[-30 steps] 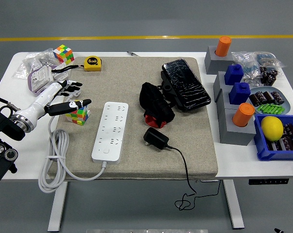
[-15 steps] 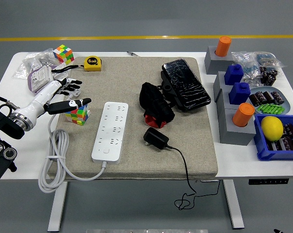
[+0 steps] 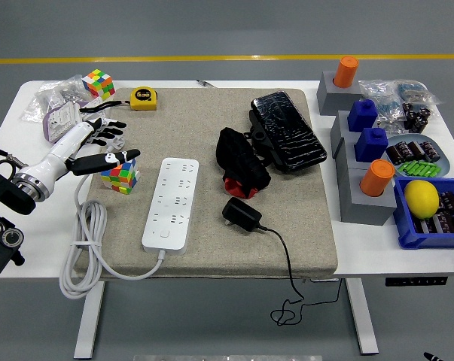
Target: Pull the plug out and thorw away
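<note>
- left hand (image 3: 91,147) over table's left side, fingers (image 3: 110,128) spread wide, holding nothing; thumb (image 3: 110,159) points right
- puzzle cube (image 3: 120,175) sits just under the thumb tip, at the mat's left edge; contact unclear
- plastic bags (image 3: 57,113) with small parts lie just behind the fingers; second cube (image 3: 99,83) and yellow tape measure (image 3: 143,98) farther back
- white power strip (image 3: 172,203) lies right of the thumb on the beige mat (image 3: 211,248), sockets empty; its white cable (image 3: 87,248) loops on the table (image 3: 31,248) near the wrist
- black plug (image 3: 242,213) lies loose on the mat, right of the strip, not touching it, well apart from the hand; its thin cord (image 3: 287,263) runs off the mat's front edge and hangs below the table
- black bundle (image 3: 242,159) with red bit and black wrapped block (image 3: 287,131) farther right
- far right: grey blocks with orange caps (image 3: 346,72), blue pieces (image 3: 371,141), blue bin (image 3: 407,226) with a lemon (image 3: 421,198)
- right hand not visible
</note>
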